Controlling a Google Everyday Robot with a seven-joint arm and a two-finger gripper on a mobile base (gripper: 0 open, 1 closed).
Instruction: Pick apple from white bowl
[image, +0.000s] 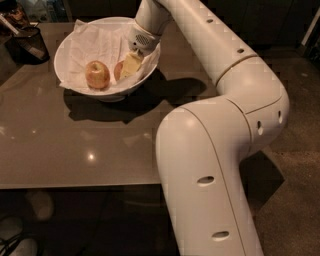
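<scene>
The white bowl (75, 42), lined with crumpled white paper, stands at the table's far left. Two apples lie in it. The paler yellow-orange apple (97, 74) lies in the open near the front. The redder apple (118, 71) lies to its right, and only its left side shows. My gripper (128, 66) reaches down into the bowl from the right, with its yellowish tip right at the redder apple and hiding most of it. The arm crosses over the bowl's right rim.
A small dark cup of utensils (30, 42) stands at the far left, beside the bowl. The brown table (75, 145) stretches toward the camera, with its front edge low in the view. My white arm fills the right half.
</scene>
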